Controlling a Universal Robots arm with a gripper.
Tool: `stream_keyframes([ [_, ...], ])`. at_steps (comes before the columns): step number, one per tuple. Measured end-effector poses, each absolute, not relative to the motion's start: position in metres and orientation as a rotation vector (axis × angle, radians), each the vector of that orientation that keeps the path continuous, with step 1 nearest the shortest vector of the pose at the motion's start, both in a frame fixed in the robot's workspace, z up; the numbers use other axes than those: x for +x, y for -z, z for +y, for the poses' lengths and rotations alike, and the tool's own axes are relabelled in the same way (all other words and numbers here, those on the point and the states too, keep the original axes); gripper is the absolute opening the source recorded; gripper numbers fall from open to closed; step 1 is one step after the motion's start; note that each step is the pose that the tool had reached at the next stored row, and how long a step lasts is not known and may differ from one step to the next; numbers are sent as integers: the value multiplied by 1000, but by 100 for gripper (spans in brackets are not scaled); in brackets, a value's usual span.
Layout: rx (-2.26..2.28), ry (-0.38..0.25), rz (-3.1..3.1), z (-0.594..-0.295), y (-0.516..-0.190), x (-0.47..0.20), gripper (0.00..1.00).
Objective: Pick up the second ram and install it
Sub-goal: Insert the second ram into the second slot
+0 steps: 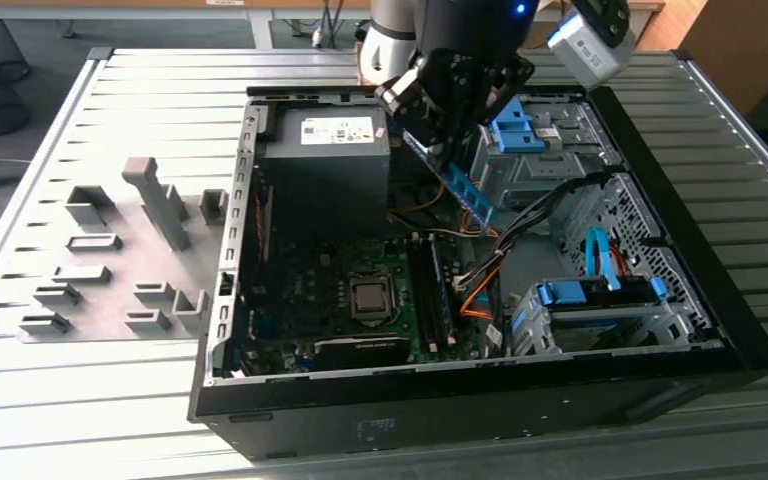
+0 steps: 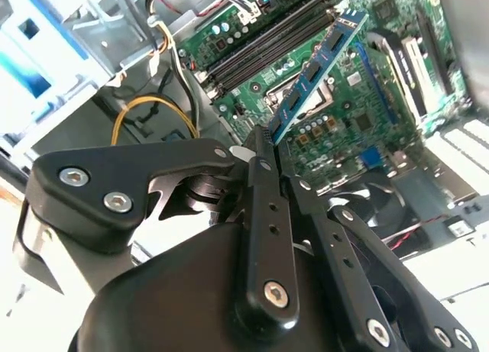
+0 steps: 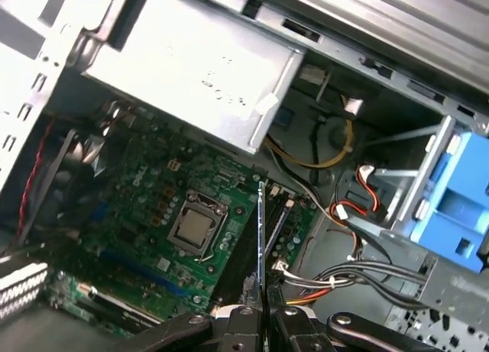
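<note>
Fingers pinching the second ram, tilted above the motherboard's memory slots; misaligned with a slot, could jam or slip

A slatted grey metal worktop carries two things. The open black computer case lies on its side toward the exterior view's right. Just beside it, toward that view's left, sits a grey plate with holder blocks (some upright, some low).
</note>
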State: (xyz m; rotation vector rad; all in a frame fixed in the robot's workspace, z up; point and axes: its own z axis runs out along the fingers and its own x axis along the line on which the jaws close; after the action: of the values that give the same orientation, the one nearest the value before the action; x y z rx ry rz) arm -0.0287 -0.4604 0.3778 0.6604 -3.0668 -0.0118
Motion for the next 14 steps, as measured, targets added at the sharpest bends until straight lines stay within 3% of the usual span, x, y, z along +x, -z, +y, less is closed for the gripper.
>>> stream_keyframes([
  [14,266,13,-3127,-460,-368,-29,14],
])
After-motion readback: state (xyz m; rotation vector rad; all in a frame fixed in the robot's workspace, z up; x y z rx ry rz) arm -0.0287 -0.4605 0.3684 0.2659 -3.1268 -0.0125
